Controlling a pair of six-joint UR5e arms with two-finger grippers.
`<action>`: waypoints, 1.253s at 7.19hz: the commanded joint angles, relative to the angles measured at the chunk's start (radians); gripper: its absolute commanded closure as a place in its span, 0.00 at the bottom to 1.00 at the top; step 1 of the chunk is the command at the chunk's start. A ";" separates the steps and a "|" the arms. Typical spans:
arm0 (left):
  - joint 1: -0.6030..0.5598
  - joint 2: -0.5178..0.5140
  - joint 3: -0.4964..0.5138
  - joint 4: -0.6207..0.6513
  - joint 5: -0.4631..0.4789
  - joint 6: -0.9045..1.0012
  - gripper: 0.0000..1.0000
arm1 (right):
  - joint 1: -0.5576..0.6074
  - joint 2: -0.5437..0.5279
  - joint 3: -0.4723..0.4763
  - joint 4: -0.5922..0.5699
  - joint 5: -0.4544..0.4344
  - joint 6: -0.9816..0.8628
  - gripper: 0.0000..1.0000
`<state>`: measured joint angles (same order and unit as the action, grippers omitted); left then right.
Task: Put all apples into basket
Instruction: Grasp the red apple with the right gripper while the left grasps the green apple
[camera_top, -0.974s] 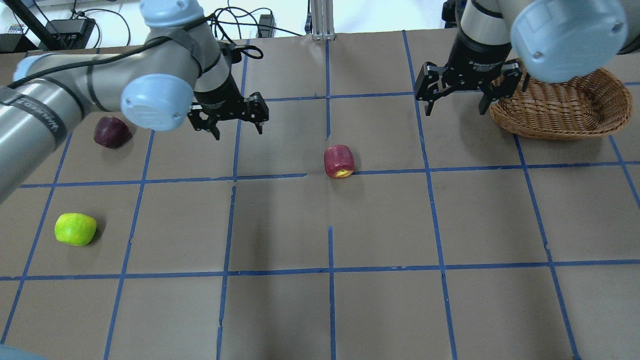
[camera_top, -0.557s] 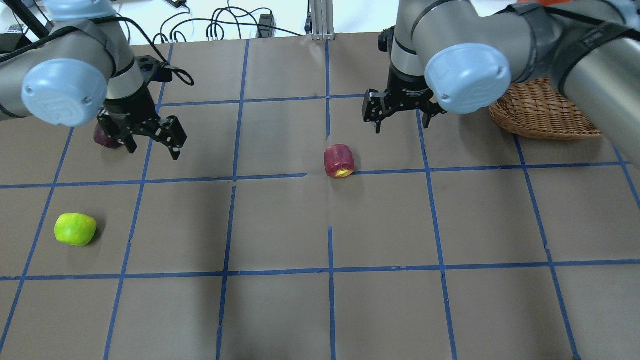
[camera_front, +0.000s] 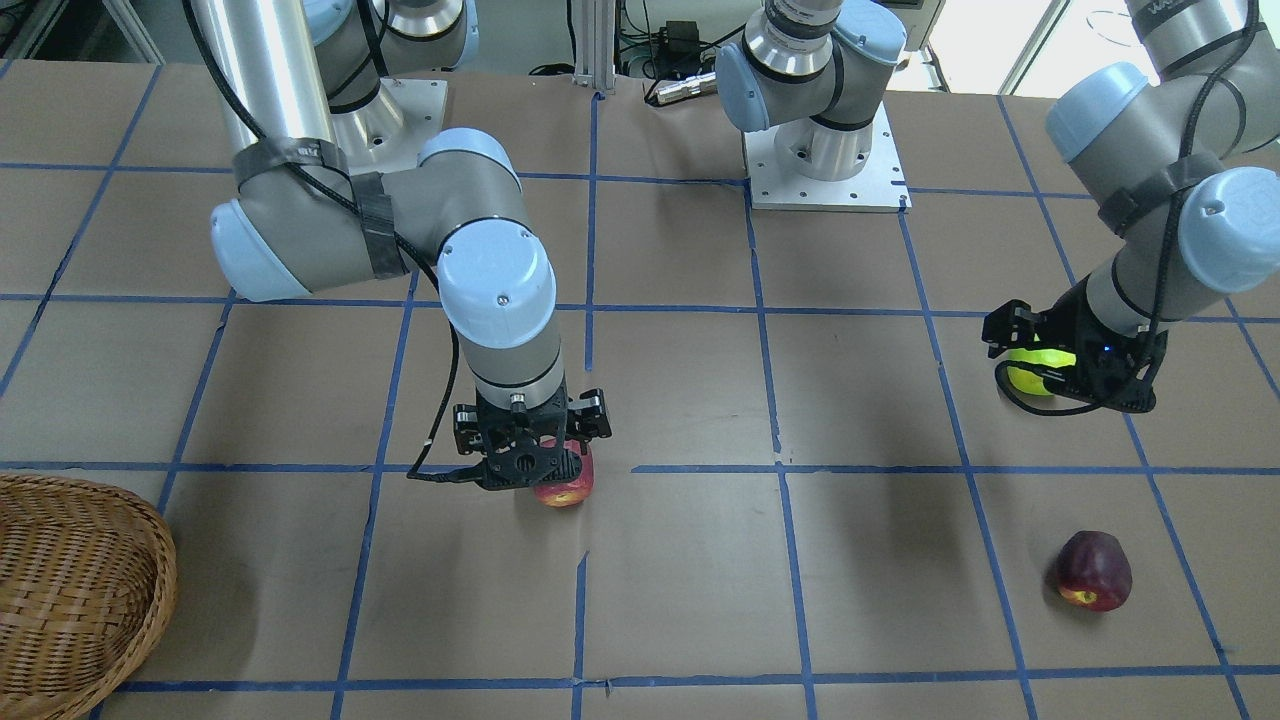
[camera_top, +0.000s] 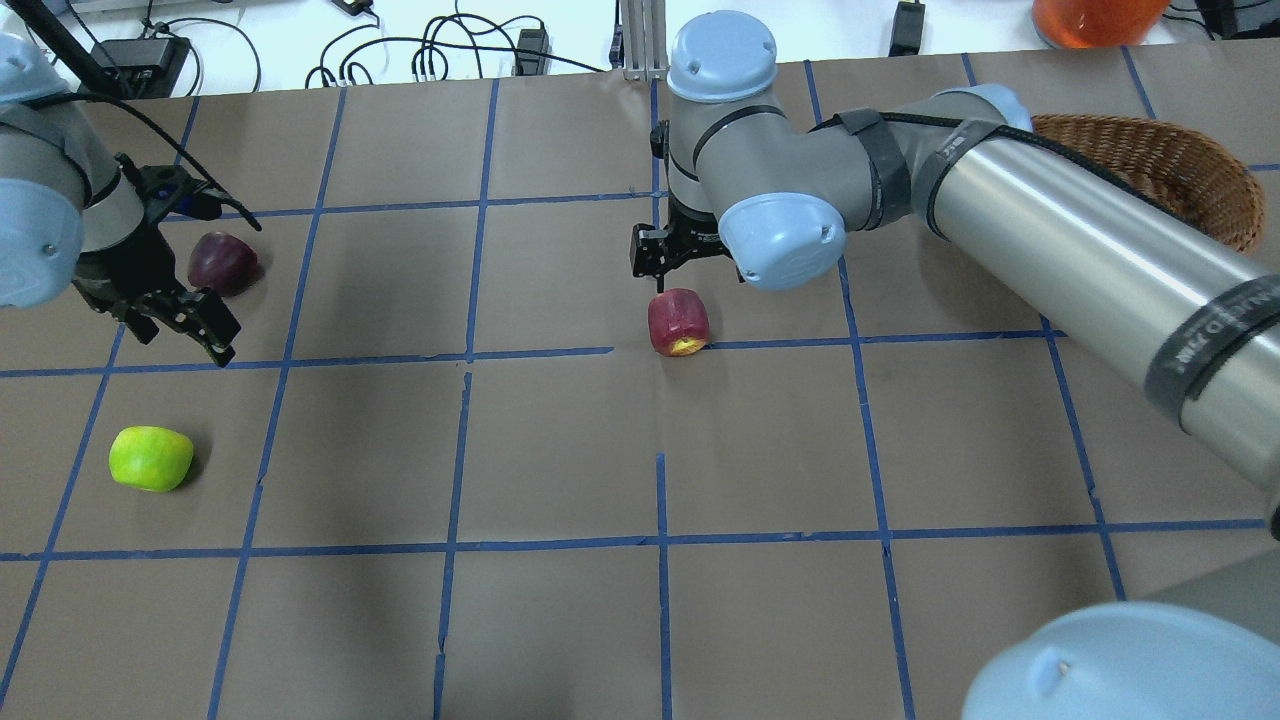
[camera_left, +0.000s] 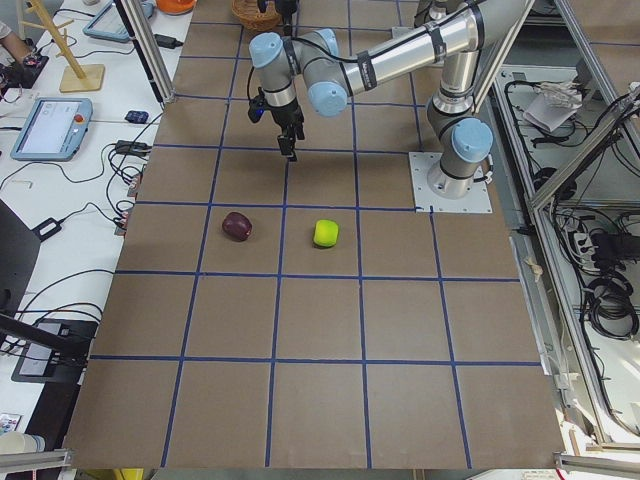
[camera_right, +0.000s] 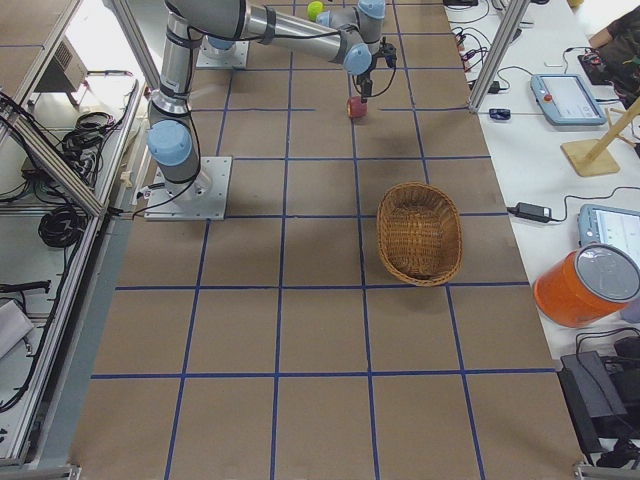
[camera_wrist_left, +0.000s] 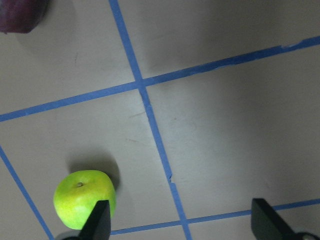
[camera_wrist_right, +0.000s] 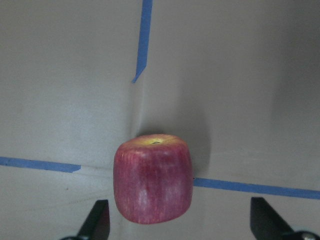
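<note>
Red with a yellow patch, the apple I am working on sits on a blue tape line near the middle of the brown paper-covered table. My right gripper hangs just above it with its jaws spread wide and nothing in them. In the right wrist view the fruit lies between my fingertips, but closer to one than the other.

To do this well, I judge I should slide sideways until the apple is centred. Then I should sink until the pads flank its widest part, and close gently. A round fruit pinched off-centre would likely roll or squirt out.

My left gripper is also released and empty. It hovers between the maroon apple and the yellow-green apple, touching neither. The green one shows just by one fingertip in the left wrist view, so that arm needs to shift over before it descends.

All three apples rest on the table. The wicker basket stands well apart, toward my right side, and no fruit shows in it. After the lift I expect a long carry, so a firm grip matters.
</note>
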<state>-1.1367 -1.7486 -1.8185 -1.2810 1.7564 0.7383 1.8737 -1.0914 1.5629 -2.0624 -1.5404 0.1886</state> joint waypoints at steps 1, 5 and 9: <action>0.110 -0.024 -0.108 0.208 -0.055 0.148 0.00 | 0.007 0.060 0.000 -0.024 0.003 0.003 0.00; 0.212 -0.040 -0.215 0.295 -0.058 0.179 0.00 | 0.007 0.111 0.000 -0.044 0.029 0.003 0.00; 0.219 -0.110 -0.229 0.345 -0.031 0.176 0.00 | -0.007 0.067 -0.027 -0.058 0.011 -0.034 1.00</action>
<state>-0.9186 -1.8373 -2.0437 -0.9606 1.7119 0.9154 1.8762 -0.9938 1.5514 -2.1240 -1.5173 0.1610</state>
